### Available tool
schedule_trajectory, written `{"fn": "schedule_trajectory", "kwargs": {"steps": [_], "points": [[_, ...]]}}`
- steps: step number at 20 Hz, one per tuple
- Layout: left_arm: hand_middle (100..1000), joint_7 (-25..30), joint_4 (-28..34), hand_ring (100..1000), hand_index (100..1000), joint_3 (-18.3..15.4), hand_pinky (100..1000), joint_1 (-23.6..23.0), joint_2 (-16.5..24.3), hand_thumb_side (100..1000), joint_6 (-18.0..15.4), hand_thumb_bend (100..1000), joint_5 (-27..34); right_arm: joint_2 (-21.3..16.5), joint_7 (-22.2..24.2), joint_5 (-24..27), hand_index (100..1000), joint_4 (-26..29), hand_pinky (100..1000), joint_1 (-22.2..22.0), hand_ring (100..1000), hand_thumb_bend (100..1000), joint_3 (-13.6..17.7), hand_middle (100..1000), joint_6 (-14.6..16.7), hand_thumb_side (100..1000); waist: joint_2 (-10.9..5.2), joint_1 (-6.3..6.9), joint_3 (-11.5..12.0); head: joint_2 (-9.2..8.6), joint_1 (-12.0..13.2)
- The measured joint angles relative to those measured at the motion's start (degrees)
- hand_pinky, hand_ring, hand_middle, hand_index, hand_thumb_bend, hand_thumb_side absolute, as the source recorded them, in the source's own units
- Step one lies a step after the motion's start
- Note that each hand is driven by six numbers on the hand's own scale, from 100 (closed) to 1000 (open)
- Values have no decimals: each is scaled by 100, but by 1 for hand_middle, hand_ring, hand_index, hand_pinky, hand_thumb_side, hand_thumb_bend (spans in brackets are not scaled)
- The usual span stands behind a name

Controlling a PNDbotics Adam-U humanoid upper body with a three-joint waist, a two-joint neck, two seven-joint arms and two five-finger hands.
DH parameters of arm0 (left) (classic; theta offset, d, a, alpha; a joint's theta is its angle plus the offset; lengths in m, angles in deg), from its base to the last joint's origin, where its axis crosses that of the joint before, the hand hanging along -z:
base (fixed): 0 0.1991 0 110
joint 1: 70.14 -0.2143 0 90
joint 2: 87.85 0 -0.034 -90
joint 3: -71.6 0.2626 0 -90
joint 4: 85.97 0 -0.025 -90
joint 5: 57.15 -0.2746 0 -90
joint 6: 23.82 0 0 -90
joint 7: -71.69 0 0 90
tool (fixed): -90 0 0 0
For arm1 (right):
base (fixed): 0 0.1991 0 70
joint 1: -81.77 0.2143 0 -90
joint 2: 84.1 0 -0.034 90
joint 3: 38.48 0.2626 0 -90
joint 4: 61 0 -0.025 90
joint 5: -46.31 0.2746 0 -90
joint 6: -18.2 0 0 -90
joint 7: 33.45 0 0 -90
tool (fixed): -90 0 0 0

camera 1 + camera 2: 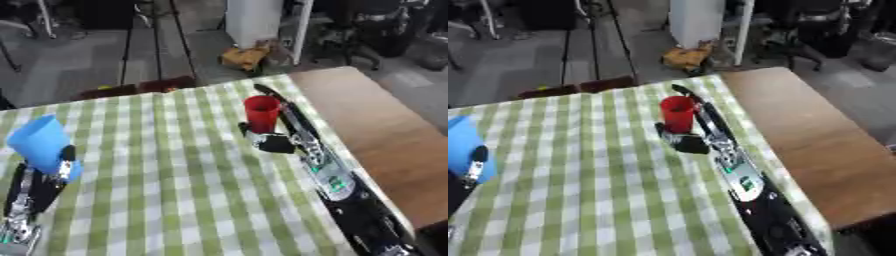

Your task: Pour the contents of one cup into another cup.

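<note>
A red plastic cup [262,113] is held upright above the green-and-white checked cloth covering the tabletop [175,175], near the cloth's right edge, where bare brown wood shows beyond. The right hand [271,141] is closed around the cup's base — its dark fingers wrap the lower part, so the foot of the cup is hidden, and the thumb side cannot be made out. The black and silver right arm runs back from it to the lower right corner, where it is cut off.

Well apart on the left, a light blue plastic cup [39,142] is tilted slightly and held by the left hand [61,167], with a dark finger lying up its side. Its lower end is covered by the hand, and in the right eye view the cup is cut by the frame edge. What either cup contains cannot be seen — both are blurred.
</note>
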Motion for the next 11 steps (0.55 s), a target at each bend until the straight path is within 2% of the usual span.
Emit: {"fn": "schedule_trajectory", "kwargs": {"steps": [5,7,11], "points": [[537,-172,-32,496,795,-33,664,0,25,710,45,398,-532,0,1,0,971,0,729,-1,276,100,0,456,-2,215,0,25,-5,0,-1],[561,-210,-54,513,803,-35,678,-4,45,724,52,474,-650,0,3,0,971,0,729,-1,276,100,0,456,-3,215,0,24,-7,0,-1],[572,-237,-59,522,806,-36,688,-27,47,755,40,522,-801,0,10,0,969,0,728,-2,275,100,0,455,-10,216,-1,25,-8,0,-2]]}}
